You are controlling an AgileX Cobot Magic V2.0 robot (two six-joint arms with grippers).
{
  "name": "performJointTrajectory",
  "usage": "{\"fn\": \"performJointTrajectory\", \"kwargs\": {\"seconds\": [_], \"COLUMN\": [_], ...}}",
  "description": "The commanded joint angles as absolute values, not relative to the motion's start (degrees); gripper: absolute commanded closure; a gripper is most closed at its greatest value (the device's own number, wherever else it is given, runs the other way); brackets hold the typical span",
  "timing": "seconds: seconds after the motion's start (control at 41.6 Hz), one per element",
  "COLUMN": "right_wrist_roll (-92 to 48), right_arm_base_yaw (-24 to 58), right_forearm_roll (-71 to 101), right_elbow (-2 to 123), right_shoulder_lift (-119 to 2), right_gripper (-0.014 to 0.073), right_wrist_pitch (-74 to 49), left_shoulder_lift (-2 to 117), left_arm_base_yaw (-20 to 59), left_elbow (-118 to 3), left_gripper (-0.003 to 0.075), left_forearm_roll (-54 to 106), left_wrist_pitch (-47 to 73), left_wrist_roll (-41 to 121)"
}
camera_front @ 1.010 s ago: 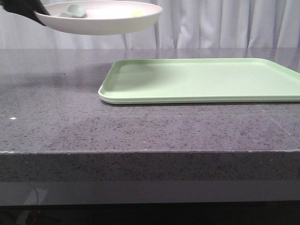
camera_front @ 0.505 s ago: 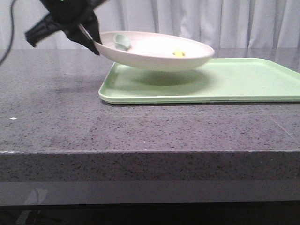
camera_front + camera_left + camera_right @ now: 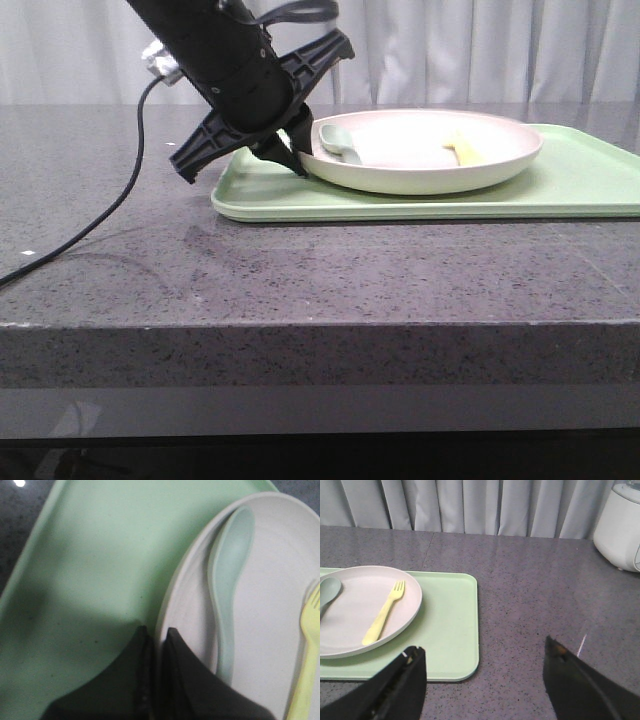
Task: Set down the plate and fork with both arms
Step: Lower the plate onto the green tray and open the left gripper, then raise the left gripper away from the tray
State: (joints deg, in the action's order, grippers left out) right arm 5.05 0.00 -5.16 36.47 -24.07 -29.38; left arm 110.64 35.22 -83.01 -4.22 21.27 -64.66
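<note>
The pale pinkish-cream plate (image 3: 420, 180) sits near the middle of the light-green tray (image 3: 570, 190). My left gripper (image 3: 298, 160) is shut on the plate's left rim (image 3: 172, 600), one finger inside and one outside. The small yellow fork (image 3: 462, 150) lies inside the plate toward its right, and shows clearly in the right wrist view (image 3: 382, 614). A grey-green spoon (image 3: 227, 580) lies in the plate near the gripped rim. My right gripper (image 3: 482, 652) hangs open over the countertop off the tray's right end, holding nothing, and does not show in the front view.
The tray (image 3: 450, 625) lies on a dark speckled stone counter (image 3: 300, 280). A white appliance (image 3: 620, 525) stands at the back right. A black cable (image 3: 110, 210) trails from the left arm across the counter's left side. Curtains hang behind.
The left arm carried the plate, with fork and spoon in it, from high at the left rightward and down onto the tray. More of the arm has come into view.
</note>
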Motion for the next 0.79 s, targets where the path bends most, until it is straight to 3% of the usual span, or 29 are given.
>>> {"fn": "performJointTrajectory", "kwargs": {"seconds": [0.0, 0.12, 0.241, 0.361, 0.601, 0.77], "right_wrist_roll": [4.56, 4.56, 4.56, 4.56, 4.56, 4.56], "right_arm_base_yaw": [-0.32, -0.32, -0.32, -0.32, -0.32, -0.32], "right_forearm_roll": [-6.26, -6.26, -6.26, -6.26, -6.26, -6.26], "right_elbow": [38.38, 38.38, 38.38, 38.38, 38.38, 38.38], "right_shoulder_lift": [-24.96, -24.96, -24.96, -24.96, -24.96, -24.96], "right_gripper": [0.0075, 0.0075, 0.0075, 0.0075, 0.0075, 0.0075], "right_wrist_pitch": [-25.49, -25.49, -25.49, -25.49, -25.49, -25.49], "left_shoulder_lift": [107.86, 107.86, 107.86, 107.24, 100.07, 91.4], "left_arm_base_yaw": [35.9, 35.9, 35.98, 35.98, 35.98, 35.98], "left_elbow": [-85.01, -85.01, -85.01, -85.01, -85.01, -85.01], "left_gripper": [0.0739, 0.0699, 0.0561, 0.0474, 0.0469, 0.0471], "left_forearm_roll": [-4.37, -4.73, -4.85, -6.91, -20.81, -22.77], "left_wrist_pitch": [17.12, 16.57, 16.16, 16.16, 23.4, 31.61], "left_wrist_roll": [-65.85, -65.85, -65.72, -65.49, -62.83, -44.09]}}
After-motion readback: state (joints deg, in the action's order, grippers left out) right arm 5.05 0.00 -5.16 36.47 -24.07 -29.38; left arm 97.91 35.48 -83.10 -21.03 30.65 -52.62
